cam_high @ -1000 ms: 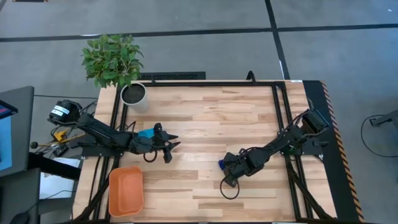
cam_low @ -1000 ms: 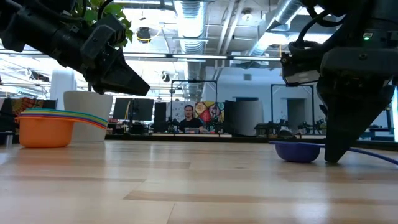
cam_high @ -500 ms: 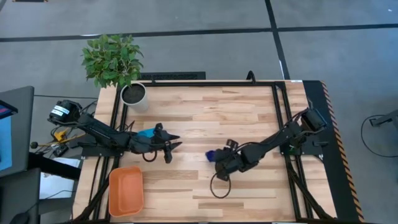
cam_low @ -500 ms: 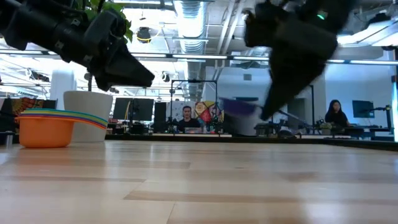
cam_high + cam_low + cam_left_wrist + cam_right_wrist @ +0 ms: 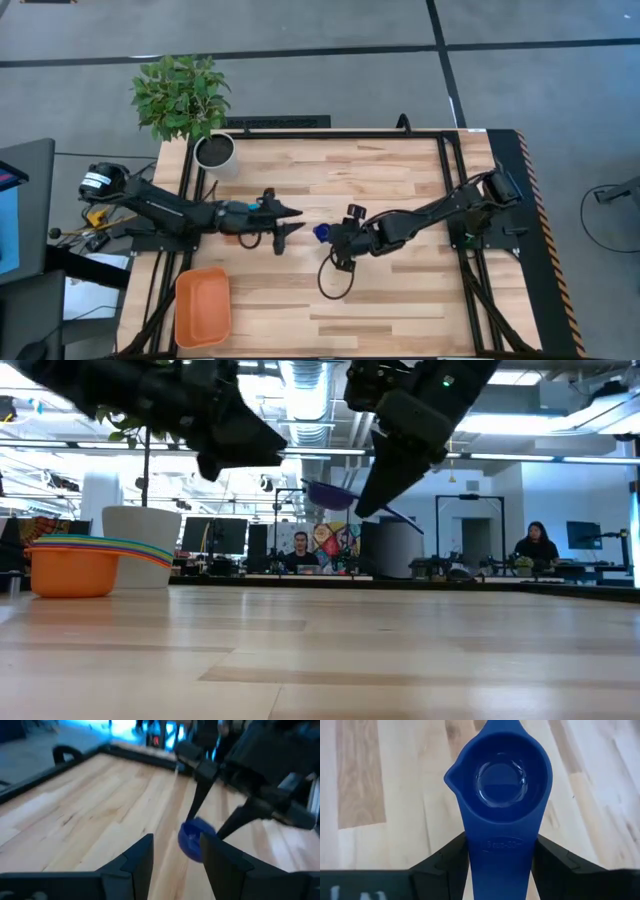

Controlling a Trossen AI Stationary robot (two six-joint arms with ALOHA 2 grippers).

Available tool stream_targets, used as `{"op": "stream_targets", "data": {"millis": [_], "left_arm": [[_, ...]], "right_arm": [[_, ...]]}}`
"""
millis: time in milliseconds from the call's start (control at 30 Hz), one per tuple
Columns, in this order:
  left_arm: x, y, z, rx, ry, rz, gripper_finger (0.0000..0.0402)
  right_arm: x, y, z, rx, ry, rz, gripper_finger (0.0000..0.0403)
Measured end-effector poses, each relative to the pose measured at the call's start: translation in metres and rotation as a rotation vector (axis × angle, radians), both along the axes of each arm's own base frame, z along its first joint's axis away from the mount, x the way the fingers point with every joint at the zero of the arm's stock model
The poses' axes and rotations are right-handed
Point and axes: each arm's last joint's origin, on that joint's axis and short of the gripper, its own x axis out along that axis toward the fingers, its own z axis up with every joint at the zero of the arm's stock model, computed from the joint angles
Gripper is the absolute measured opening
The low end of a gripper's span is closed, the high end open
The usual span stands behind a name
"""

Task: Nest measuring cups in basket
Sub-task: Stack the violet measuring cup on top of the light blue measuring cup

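Observation:
A dark blue measuring cup [image 5: 320,232] hangs above the table's middle, shut in my right gripper [image 5: 330,237]; it also shows in the low view [image 5: 333,494]. My left gripper [image 5: 289,227] is open just left of it. In the left wrist view its two fingers stand short of the cup [image 5: 191,838], one to either side. A nested stack of cups [image 5: 80,563], orange at the bottom with coloured handles fanned on top, rests on the table at the left, mostly hidden under the left arm in the high view. The orange basket [image 5: 203,306] sits at the near left corner. My right gripper pinches the dark blue cup's flat handle [image 5: 502,847] just behind the bowl, one finger [image 5: 447,862] on each side edge. The fingers come from the table's right and run along the handle, with the bowl [image 5: 501,777] ahead of them. The cup is lifted clear and tilted.
A white plant pot [image 5: 216,152] with a leafy plant stands at the far left corner. Black rails [image 5: 340,134] border the table. A black cable loop [image 5: 333,282] hangs below the right gripper. People and desks show in the room beyond.
My right gripper has lifted the dark blue cup off the table and carried it left and up, toward the left gripper. My left gripper, still open, has moved right toward the table's middle and now covers the cup stack in the high view.

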Motion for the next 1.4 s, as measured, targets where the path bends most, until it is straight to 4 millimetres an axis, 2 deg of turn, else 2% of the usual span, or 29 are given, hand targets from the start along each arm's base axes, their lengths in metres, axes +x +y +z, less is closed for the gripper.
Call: {"op": "stream_targets", "data": {"millis": [200, 367, 533, 733, 900, 1133, 1200, 1300, 1400], "left_arm": [[0.022, 0.018, 0.032, 0.038, 0.116, -0.07, 0.0165], [0.029, 0.025, 0.05, 0.108, 0.157, -0.111, 0.0165], [0.034, 0.035, 0.045, 0.102, 0.186, -0.134, 0.0165], [0.05, 0.042, 0.023, 0.049, 0.238, -0.191, 0.0165], [0.064, 0.042, 0.021, 0.034, 0.293, -0.223, 0.0165], [0.082, 0.044, 0.022, 0.08, 0.488, -0.211, 0.0165], [0.081, 0.044, 0.022, 0.084, 0.55, -0.219, 0.0164], [0.087, 0.044, 0.025, 0.102, 0.557, -0.226, 0.0163], [0.091, 0.044, 0.028, 0.117, 0.56, -0.232, 0.0142]], "right_arm": [[0.005, -0.005, 0.007, -0.027, -0.006, 0.024, 0.0194], [0.006, -0.009, 0.008, -0.033, -0.011, 0.026, 0.0197], [0.009, -0.008, 0.01, -0.044, -0.03, 0.046, 0.0201], [0.01, -0.009, 0.011, -0.052, -0.037, 0.057, 0.0195], [0.01, -0.012, 0.011, -0.052, -0.036, 0.048, 0.0199], [0.011, -0.015, 0.011, -0.058, -0.038, 0.049, 0.0196], [0.012, -0.015, 0.012, -0.056, -0.046, 0.049, 0.0195], [0.012, -0.015, 0.012, -0.06, -0.053, 0.055, 0.0196], [0.013, -0.014, 0.013, -0.06, -0.056, 0.056, 0.0198]]}}
